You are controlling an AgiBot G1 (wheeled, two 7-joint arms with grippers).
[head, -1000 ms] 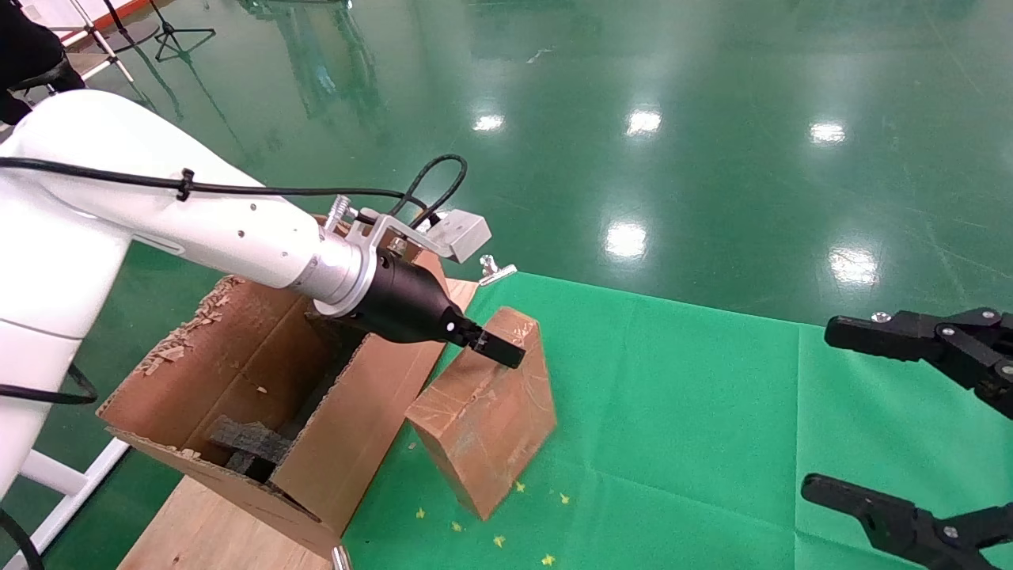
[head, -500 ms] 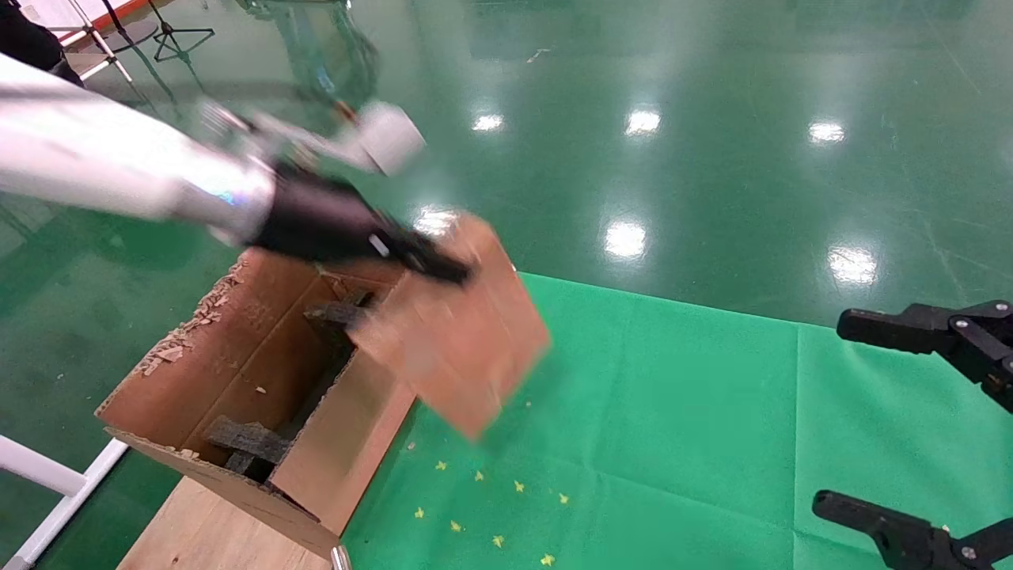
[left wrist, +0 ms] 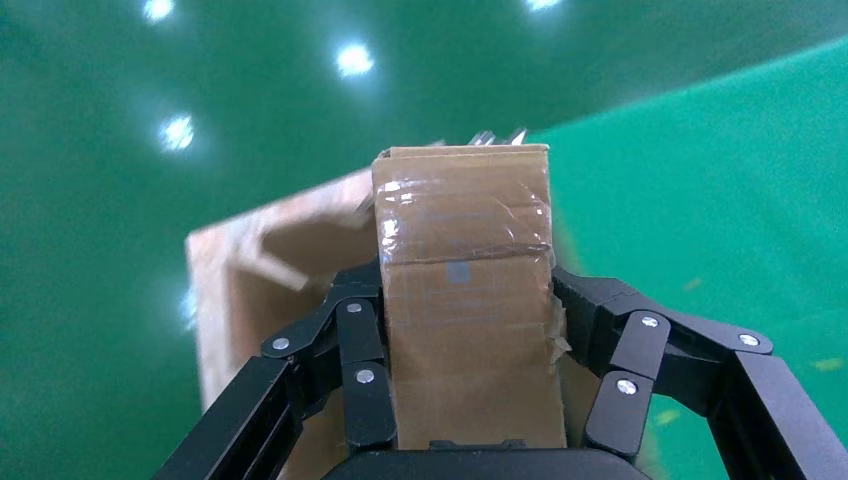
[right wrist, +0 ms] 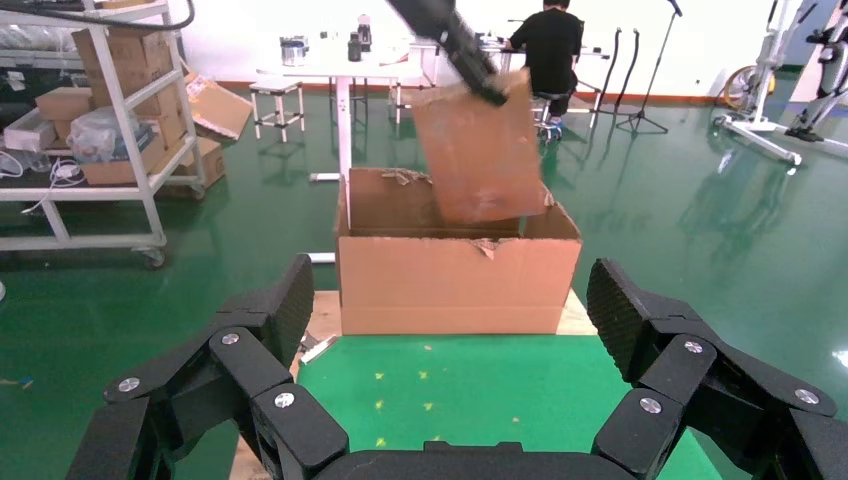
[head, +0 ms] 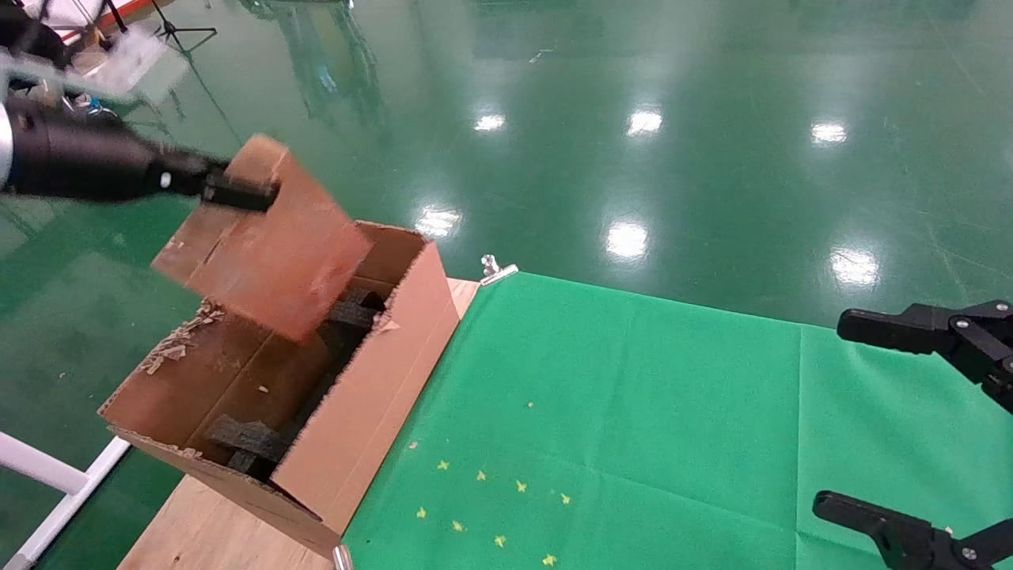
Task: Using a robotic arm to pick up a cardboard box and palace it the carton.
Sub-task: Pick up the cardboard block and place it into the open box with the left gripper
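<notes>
My left gripper (head: 237, 192) is shut on the small brown taped cardboard box (head: 265, 237) and holds it in the air above the open carton (head: 372, 404). In the left wrist view the box (left wrist: 465, 300) sits clamped between the black fingers (left wrist: 360, 370), with the carton below it. The carton is large, with ragged flaps and dark foam pieces (head: 245, 439) inside; it stands at the table's left end. The right wrist view shows the carton (right wrist: 458, 280) with the box (right wrist: 478, 160) hanging over it. My right gripper (head: 910, 427) is open and empty at the far right.
A green cloth (head: 633, 412) covers the table right of the carton, with small yellow specks (head: 491, 507) near the front. A metal clip (head: 495, 269) holds the cloth's far corner. Bare wood (head: 206, 530) shows under the carton. Shiny green floor lies beyond.
My left gripper has lifted the box off the green cloth and swung it up and left, from beside the carton to above its opening. The right gripper has hardly moved.
</notes>
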